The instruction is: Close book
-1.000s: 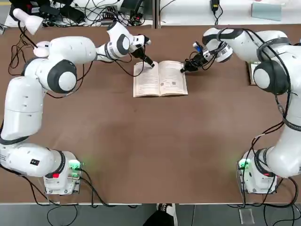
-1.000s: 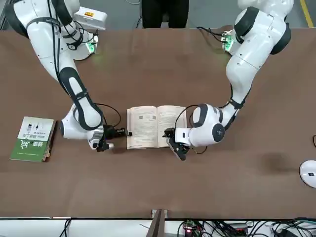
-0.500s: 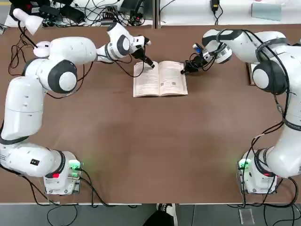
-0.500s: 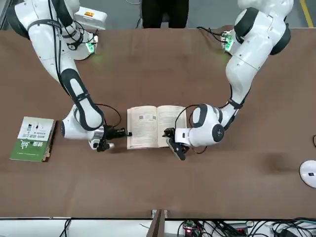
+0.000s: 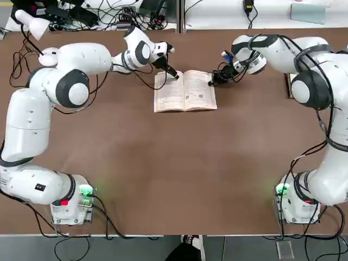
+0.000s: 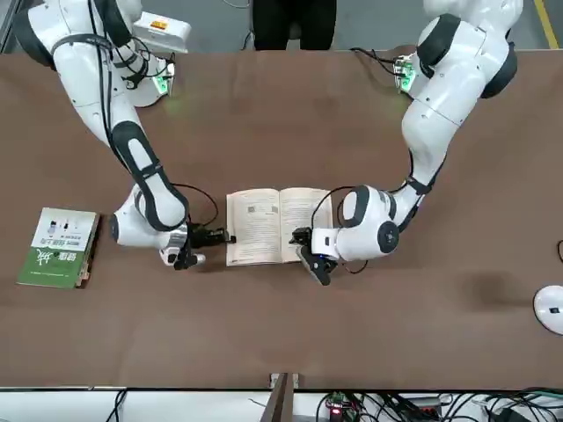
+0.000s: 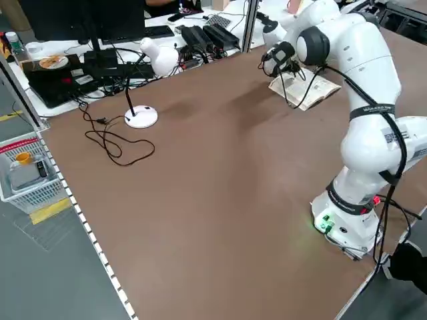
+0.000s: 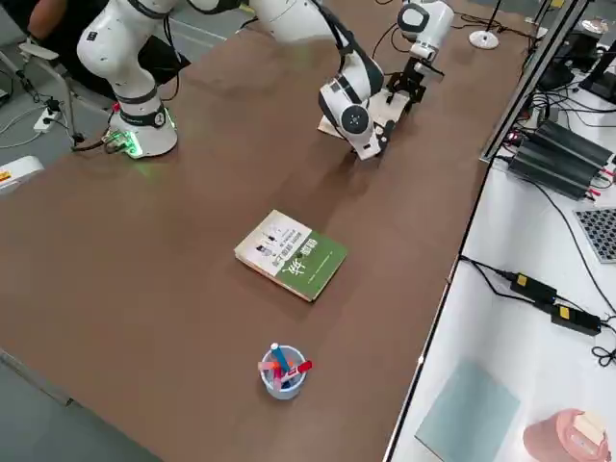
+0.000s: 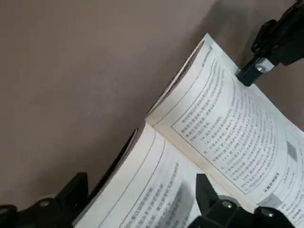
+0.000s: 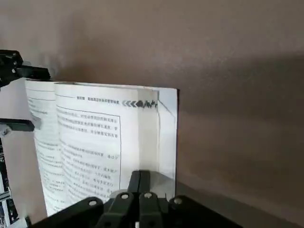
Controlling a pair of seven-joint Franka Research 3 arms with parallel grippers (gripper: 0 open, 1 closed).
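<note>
The book lies open and flat at the far middle of the table, cream text pages up. My left gripper is at the far corner of its left half. It is open, and in the left wrist view its fingers straddle that half's page stack. My right gripper is shut, with its tips touching the outer edge of the book's right page. In the front view the book sits between the right gripper and the left gripper.
A green-covered book lies on the table at my right, beyond the right arm. A cup of pens stands farther right. A white desk lamp stands at the far left corner. Cables run along the table's far edge.
The right arm's wrist has shifted slightly while its fingertips stay at the book's right edge. The left gripper and the book have not moved.
</note>
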